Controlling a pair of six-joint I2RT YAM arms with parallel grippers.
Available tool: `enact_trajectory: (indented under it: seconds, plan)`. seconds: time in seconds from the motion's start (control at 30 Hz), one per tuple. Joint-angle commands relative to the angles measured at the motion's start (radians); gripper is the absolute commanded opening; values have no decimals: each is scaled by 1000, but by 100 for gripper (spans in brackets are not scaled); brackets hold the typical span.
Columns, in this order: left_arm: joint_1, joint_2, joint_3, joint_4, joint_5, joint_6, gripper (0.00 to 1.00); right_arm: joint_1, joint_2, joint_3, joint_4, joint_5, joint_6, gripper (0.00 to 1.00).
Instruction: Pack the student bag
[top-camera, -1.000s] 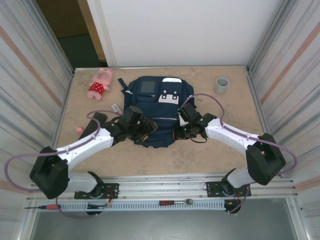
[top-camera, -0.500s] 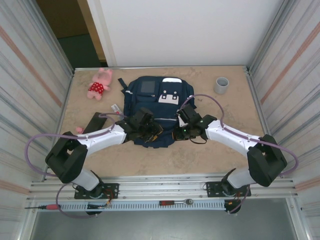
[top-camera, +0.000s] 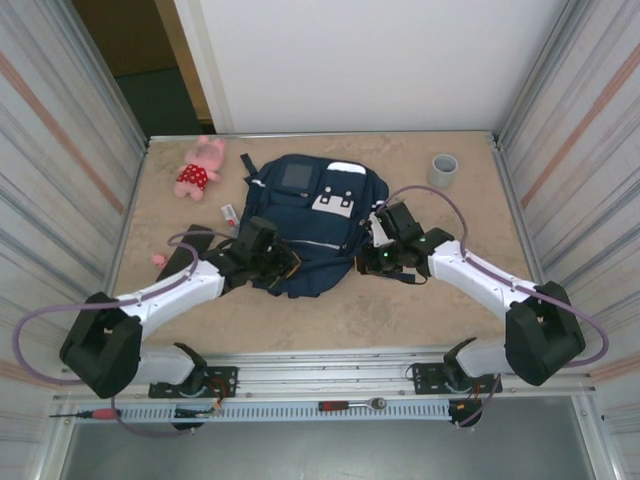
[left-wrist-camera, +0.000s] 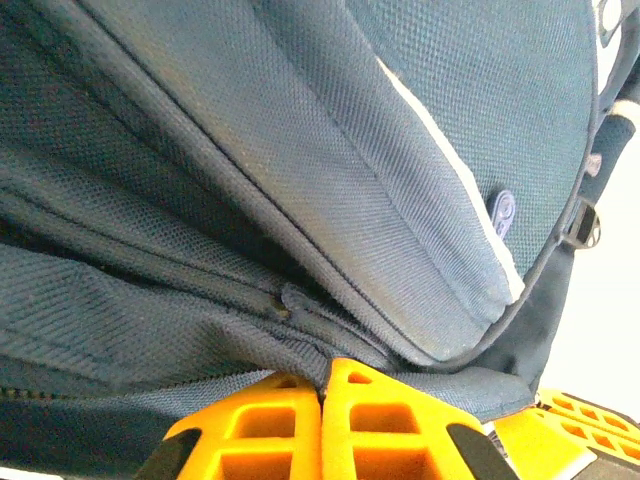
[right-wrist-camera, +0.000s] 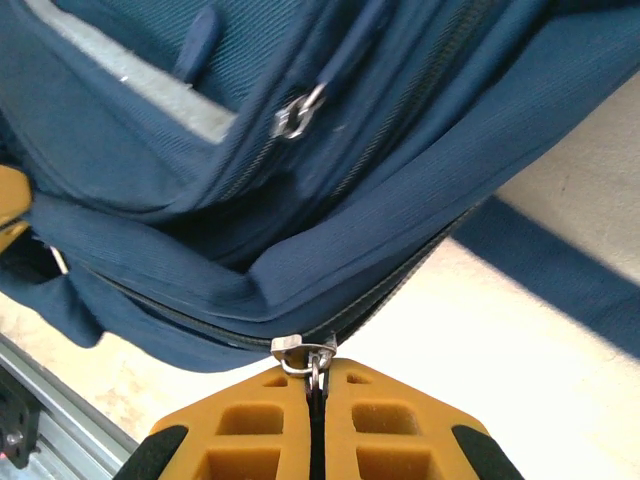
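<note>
Top external view: navy bag lying flat at mid-bench, slightly askew, its near edge toward the arm bases. Left gripper at the bag's near-left edge, right gripper at its near-right edge, both touching fabric. Pink toy at far left, apart from the bag; grey cup upright at far right, well apart.

Left wrist view: orange fingers pressed together, pinching a fold of bag fabric just below a zip seam.

Right wrist view: pads closed tight on the metal zip pull at the bag's lower edge, bare bench behind.
</note>
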Motion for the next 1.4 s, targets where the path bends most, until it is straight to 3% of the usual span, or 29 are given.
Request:
enact_trajectory:
  seconds: [0.0,0.33,0.67,0.83,1.0,1.13,1.37]
  plan:
    - [55,-41,-33,-158,-127,74,0,-74,2,-18,-70,28,-56,0]
    - [31,-52,-29,-189,-70,95,0,-204,203,89,76,49,-71,0]
    - [31,-81,-62,-220,-76,106,0,-287,369,229,96,67,-123,0]
    - [27,-73,-22,-178,-58,170,0,-292,352,222,116,-26,-143,0]
    - [-39,-40,145,-188,-132,434,35,-238,284,179,123,-96,-162,0]
    - [-63,-19,208,-118,-72,710,51,-189,222,157,108,-98,-160,0]
    - [-101,48,254,-26,57,1374,72,-164,165,152,83,-85,-160,0]
